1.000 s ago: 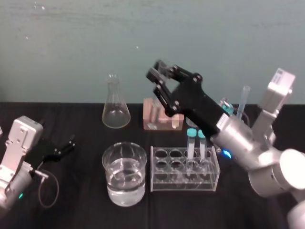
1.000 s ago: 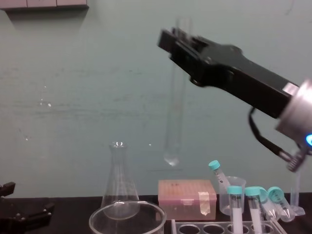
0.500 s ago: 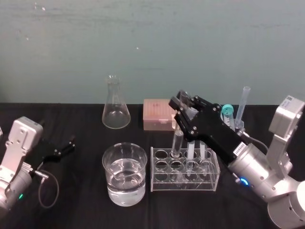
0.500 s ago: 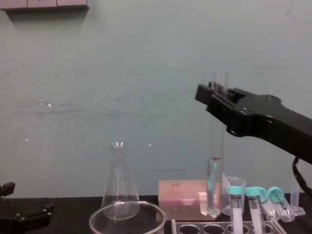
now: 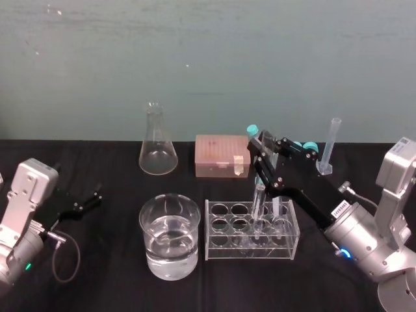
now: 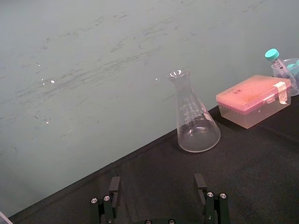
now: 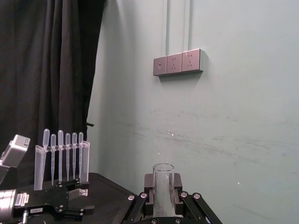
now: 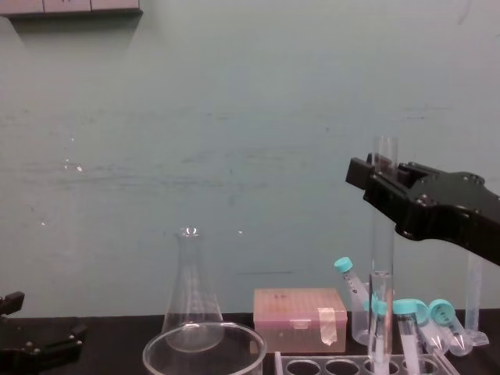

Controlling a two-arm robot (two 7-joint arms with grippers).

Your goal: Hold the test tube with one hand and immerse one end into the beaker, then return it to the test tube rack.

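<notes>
Chest view, test tube upright in right hand

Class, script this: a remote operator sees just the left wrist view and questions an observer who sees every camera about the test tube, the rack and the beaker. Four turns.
Operator: My left gripper is open, low over the black table, facing the flask and the pink box. Where is the test tube?
Observer: The right gripper holds the test tube upright, clamped just below its rim.
Operator: Is it at the beaker or the rack?
Observer: At the test tube rack: its lower end is still above the rack, in line with the teal-capped tubes, apart from the beaker of clear liquid at the rack's left.
</notes>
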